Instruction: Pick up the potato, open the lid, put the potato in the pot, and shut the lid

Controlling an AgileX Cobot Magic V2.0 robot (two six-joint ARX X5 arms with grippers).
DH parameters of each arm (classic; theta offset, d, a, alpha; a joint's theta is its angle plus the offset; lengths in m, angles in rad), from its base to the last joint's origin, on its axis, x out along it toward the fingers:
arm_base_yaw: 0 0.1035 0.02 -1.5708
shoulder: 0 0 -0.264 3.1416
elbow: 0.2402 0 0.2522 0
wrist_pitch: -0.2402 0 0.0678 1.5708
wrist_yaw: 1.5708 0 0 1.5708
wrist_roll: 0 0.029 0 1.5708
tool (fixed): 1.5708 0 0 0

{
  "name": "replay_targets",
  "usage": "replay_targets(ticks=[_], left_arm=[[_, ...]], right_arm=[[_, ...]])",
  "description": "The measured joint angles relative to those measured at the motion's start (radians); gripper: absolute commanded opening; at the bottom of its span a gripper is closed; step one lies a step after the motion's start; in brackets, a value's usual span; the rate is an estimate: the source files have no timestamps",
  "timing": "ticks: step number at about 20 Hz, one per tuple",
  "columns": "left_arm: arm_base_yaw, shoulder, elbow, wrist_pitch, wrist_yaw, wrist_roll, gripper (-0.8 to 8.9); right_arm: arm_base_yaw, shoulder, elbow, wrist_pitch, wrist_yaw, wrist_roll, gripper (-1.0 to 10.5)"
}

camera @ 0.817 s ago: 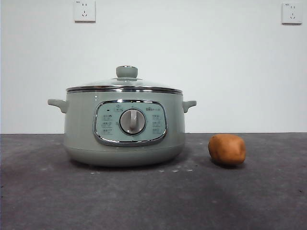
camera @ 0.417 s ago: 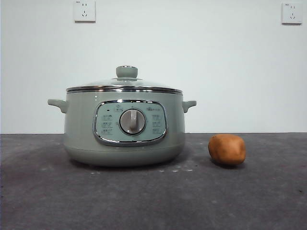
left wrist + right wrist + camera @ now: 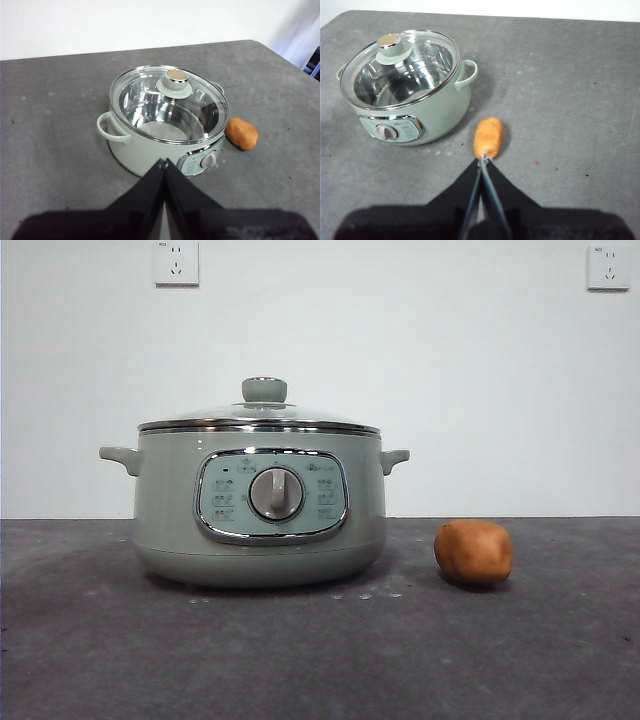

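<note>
Ahead of the right gripper (image 3: pixel 483 161), its jaws pressed together, the potato (image 3: pixel 488 137) looks firm, light, smooth: grip across its narrow middle.

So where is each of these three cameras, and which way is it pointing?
Front view: low, at table height, looking level at the pot and potato; no arm shows.
Left wrist view: on the left arm, looking down at the pot and lid; left gripper at the bottom, shut.
Right wrist view: on the right arm, above the potato; right gripper at the bottom, shut.
All three share pot and potato.
</note>
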Motion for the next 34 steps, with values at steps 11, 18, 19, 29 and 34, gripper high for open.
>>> replay_targets(ticks=[11, 18, 19, 29, 34], left_arm=[[0.000, 0.022, 0.000, -0.001, 0.000, 0.000, 6.29], [0.000, 0.031, 0.000, -0.002, 0.000, 0.005, 6.29], [0.000, 0.031, 0.000, -0.002, 0.000, 0.004, 6.29], [0.000, 0.032, 0.000, 0.017, 0.023, -0.004, 6.29], [0.000, 0.060, 0.000, 0.017, 0.023, -0.004, 6.29]], right_arm=[[0.000, 0.008, 0.000, 0.000, -0.020, -0.003, 5.8], [0.000, 0.078, 0.000, 0.005, -0.026, -0.003, 5.8], [0.000, 0.096, 0.000, 0.013, -0.027, -0.003, 5.8], [0.034, 0.574, 0.003, 0.255, -0.076, -0.003, 5.7], [0.092, 0.815, 0.003, 0.373, -0.032, -0.003, 5.7]])
